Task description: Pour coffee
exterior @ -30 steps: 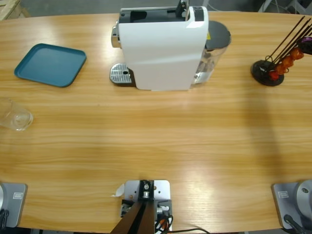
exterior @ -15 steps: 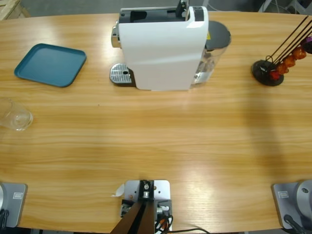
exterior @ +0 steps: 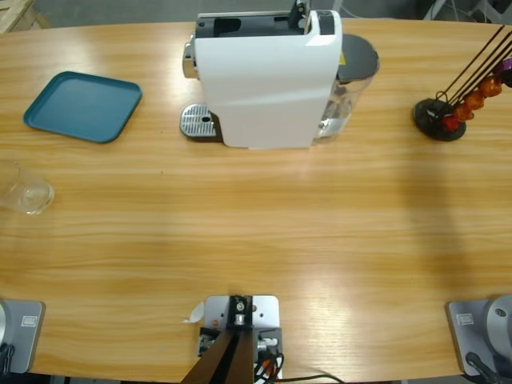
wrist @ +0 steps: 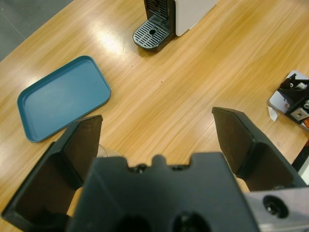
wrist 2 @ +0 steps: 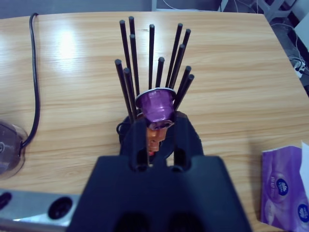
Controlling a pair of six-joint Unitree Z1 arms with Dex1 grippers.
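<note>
A small clear glass [exterior: 26, 193] stands near the table's left edge, and no dark coffee shows in it. The white coffee machine [exterior: 268, 76] sits at the back middle, its drip grate [exterior: 198, 122] bare. My left gripper [wrist: 157, 118] hangs open above the table, facing the grate [wrist: 152, 33]; it holds nothing. My right gripper [wrist 2: 161, 126] is shut on a purple capsule [wrist 2: 155, 104] just above the black-rod capsule stand [wrist 2: 152, 58]. In the high view only that capsule [exterior: 507, 64] shows at the right edge. Neither arm shows there.
A teal tray [exterior: 82, 106] lies at the back left, also in the left wrist view [wrist: 60, 99]. The capsule stand [exterior: 440, 118] with orange capsules stands at the back right. A black cable [wrist 2: 35, 72] and a purple tissue pack [wrist 2: 286, 192] lie near it.
The purple capsule at the high view's right edge has shifted slightly up and right, away from the stand. The stand has also shifted slightly right; nothing else has moved.
</note>
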